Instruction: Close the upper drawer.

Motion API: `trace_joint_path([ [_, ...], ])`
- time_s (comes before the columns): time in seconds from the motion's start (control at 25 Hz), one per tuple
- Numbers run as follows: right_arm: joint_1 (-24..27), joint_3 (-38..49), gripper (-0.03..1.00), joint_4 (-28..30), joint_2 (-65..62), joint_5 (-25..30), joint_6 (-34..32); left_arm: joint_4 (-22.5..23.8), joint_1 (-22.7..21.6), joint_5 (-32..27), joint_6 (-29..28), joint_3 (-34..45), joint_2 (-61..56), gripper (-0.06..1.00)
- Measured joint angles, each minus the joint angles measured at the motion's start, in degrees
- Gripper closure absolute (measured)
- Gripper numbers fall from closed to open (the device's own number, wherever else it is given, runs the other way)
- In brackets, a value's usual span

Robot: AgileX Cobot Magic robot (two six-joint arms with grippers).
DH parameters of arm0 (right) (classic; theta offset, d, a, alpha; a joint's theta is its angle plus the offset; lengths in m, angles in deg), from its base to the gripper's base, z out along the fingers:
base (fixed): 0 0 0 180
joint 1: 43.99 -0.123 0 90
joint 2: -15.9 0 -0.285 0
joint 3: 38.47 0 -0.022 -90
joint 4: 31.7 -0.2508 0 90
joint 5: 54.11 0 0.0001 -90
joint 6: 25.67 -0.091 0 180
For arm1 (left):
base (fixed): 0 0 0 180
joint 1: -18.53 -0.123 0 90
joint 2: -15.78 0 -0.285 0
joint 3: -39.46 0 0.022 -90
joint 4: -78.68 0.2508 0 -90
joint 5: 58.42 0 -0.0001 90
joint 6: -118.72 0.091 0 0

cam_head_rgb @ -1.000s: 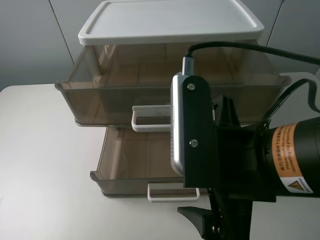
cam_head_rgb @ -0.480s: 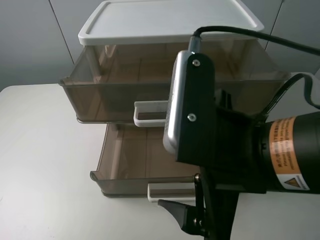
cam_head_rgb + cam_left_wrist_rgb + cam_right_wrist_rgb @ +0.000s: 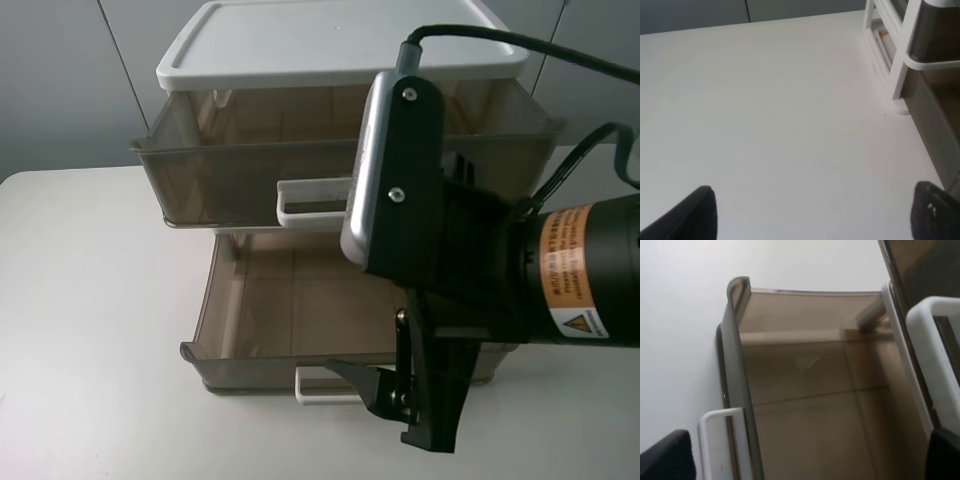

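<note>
The upper drawer [image 3: 240,185], smoky brown with a white loop handle [image 3: 312,205], sticks out a little from under the white top of the drawer unit [image 3: 330,45]. My right gripper [image 3: 400,410] hangs open in front of the unit, over the lower drawer; the arm's camera housing hides part of the upper drawer's front. In the right wrist view the gripper [image 3: 805,460] is open above the lower drawer [image 3: 805,400], with the upper drawer's handle [image 3: 932,315] at the edge. My left gripper [image 3: 815,215] is open over bare table.
A shallower brown drawer [image 3: 270,300] is pulled far out below, its white handle [image 3: 325,385] toward the front. The white table [image 3: 90,330] stretches to the left. The left wrist view shows the unit's white frame leg [image 3: 900,75].
The upper drawer has slid back toward the unit. My right arm has moved forward and up with it, and its gripper now shows higher in the view.
</note>
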Motion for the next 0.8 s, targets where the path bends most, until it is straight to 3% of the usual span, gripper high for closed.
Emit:
trace_joint_path([
  [0.24, 0.67, -0.10, 0.27, 1.47, 0.00, -1.10, 0.00, 0.00, 0.00, 0.00, 0.00, 0.00, 0.00, 0.20],
  [0.52, 6.12, -0.10, 0.27, 1.51, 0.77, -6.82, -1.77, 0.00, 0.00, 0.00, 0.00, 0.00, 0.00, 0.20],
  [0.8, 7.73, -0.10, 0.27, 1.11, 3.53, -10.14, -2.37, 0.00, 0.00, 0.00, 0.11, 0.00, 0.00, 0.20],
])
